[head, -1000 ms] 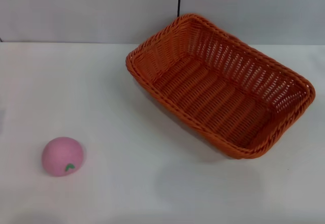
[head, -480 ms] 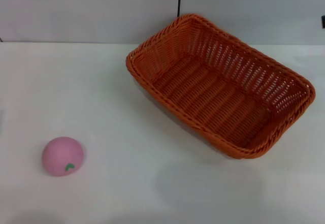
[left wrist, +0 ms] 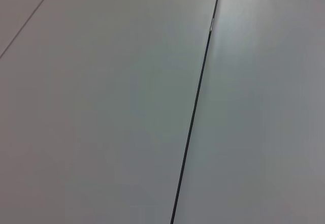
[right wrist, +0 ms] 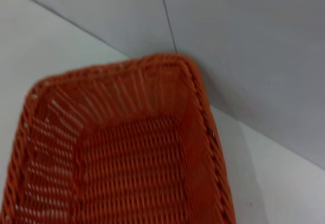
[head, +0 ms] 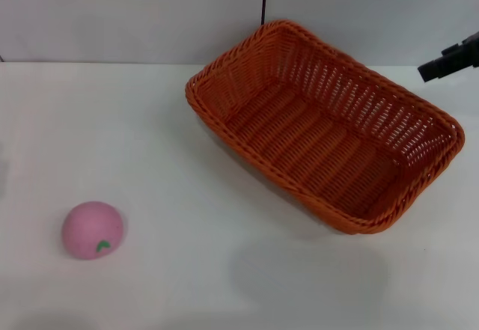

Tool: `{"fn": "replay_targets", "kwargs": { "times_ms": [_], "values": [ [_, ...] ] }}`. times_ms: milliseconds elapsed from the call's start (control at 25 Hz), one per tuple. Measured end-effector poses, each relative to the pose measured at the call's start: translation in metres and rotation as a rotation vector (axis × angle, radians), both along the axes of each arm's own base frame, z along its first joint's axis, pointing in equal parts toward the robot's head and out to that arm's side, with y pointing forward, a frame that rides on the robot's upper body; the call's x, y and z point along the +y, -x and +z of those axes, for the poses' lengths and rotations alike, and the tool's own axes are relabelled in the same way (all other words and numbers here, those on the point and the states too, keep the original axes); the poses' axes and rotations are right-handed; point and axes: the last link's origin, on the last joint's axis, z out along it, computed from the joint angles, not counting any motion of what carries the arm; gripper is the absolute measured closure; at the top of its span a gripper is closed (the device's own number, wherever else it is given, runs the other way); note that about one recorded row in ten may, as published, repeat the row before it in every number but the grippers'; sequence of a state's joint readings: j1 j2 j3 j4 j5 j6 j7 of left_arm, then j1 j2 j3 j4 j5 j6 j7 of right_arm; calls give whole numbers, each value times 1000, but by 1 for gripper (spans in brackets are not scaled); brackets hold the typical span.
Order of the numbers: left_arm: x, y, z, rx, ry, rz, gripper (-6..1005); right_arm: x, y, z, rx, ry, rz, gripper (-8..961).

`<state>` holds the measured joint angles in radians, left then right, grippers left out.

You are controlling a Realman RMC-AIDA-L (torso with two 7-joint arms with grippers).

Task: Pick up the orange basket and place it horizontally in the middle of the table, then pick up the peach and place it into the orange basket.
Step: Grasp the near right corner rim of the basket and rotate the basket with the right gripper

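Basket (head: pixel 325 124) lies askew by the table's (head: pixel 187 285) far right edge, not yet centred. Peach (head: pixel 92 230) near front left corner. Right gripper (head: pixel 449 59) approaches the basket; we cannot tell its fingers.

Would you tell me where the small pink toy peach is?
In the head view, the peach sits on the white table, near left, far from the orange basket.

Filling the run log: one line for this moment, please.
right gripper: beside basket, not touching | basket: angled, empty | peach: on table
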<state>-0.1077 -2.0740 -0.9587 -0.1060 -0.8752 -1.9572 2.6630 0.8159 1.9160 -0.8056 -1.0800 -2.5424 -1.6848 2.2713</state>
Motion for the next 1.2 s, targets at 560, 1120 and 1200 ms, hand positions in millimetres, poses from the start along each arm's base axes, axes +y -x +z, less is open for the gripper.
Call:
{"fn": "replay_targets", "kwargs": {
  "times_ms": [560, 1120, 1200],
  "values": [
    [0, -1, -1, -4, 4, -3, 341, -5, -10, -52, -101, 55, -31, 307],
    [0, 0, -1, -7, 1, -1, 341, -9, -24, -68, -111, 100, -52, 358],
    [0, 0, -1, -7, 1, -1, 341, -10, -26, -68, -112, 101, -55, 368]
  ]
}}
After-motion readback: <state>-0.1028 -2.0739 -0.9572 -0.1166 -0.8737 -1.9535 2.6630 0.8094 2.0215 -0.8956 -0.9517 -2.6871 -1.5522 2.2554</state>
